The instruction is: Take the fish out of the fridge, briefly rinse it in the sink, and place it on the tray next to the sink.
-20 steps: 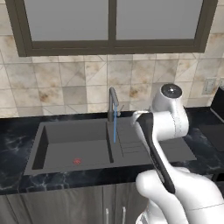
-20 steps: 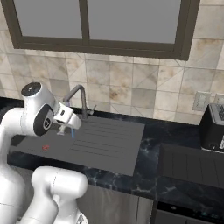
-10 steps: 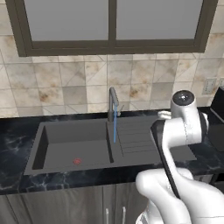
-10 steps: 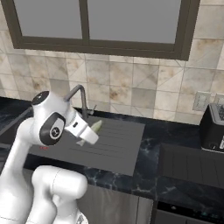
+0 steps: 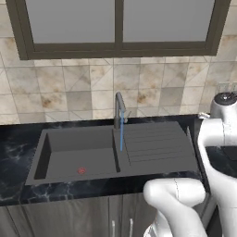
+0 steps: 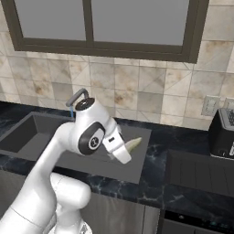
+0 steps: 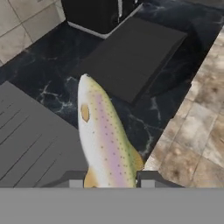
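Gripper (image 7: 108,177) clamped on the fish (image 7: 105,140), fingers on either flank; you see its head pointing away from the hand, body over the drainboard edge of the sink (image 5: 157,146). Ahead of the hand lies a flat dark tray (image 7: 131,54) on the black marble counter (image 7: 48,78), with a black toaster (image 6: 222,135) beyond it. No legible writing anywhere. Water runs from the faucet (image 5: 119,107).

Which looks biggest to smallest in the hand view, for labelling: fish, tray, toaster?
1. Tray, the largest patch.
2. Fish, though it is held right at the camera, so nearness inflates it.
3. Toaster, cut off by the top edge, so unsure.
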